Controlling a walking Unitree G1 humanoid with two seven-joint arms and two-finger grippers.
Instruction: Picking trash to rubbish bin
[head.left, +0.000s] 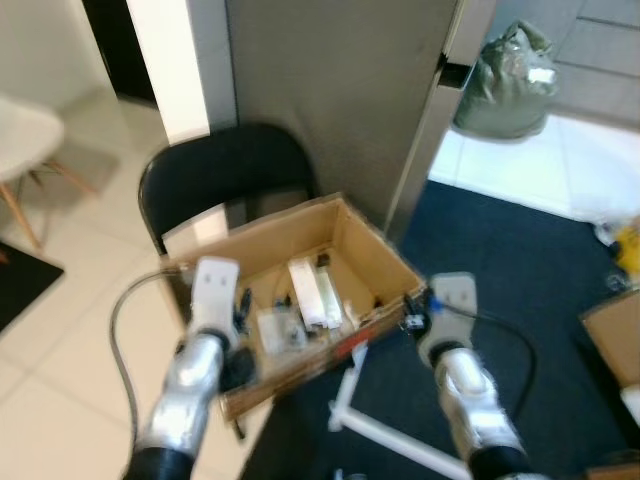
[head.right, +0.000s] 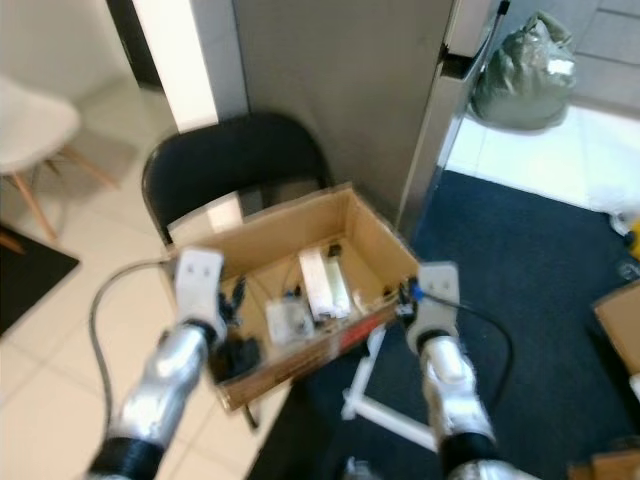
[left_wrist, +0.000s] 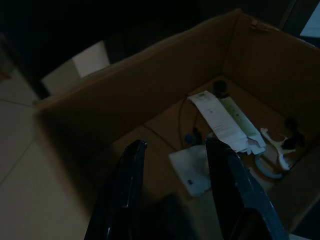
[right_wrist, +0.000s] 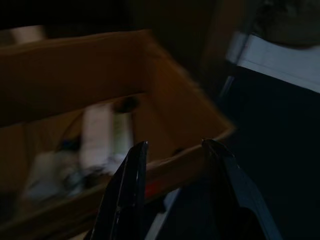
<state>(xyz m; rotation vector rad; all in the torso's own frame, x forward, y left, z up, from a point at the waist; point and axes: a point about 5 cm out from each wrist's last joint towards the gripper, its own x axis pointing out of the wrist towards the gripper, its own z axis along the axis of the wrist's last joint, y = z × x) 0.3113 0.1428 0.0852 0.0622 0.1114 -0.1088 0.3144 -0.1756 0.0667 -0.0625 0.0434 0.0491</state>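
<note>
Left wrist view shows trash (left_wrist: 220, 120) already lying in the cardboard box (head.left: 360, 245) on the black chair (head.left: 225, 175), while the left gripper (left_wrist: 175, 165) and right gripper (right_wrist: 172, 165) hover with fingers released, empty, so further pickups likely remain.

Matt brown cardboard box (head.left: 352, 240)

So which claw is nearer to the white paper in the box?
Left. The left claw hangs to the left of the white paper inside the cardboard box; the right claw is outside its front corner.
</note>
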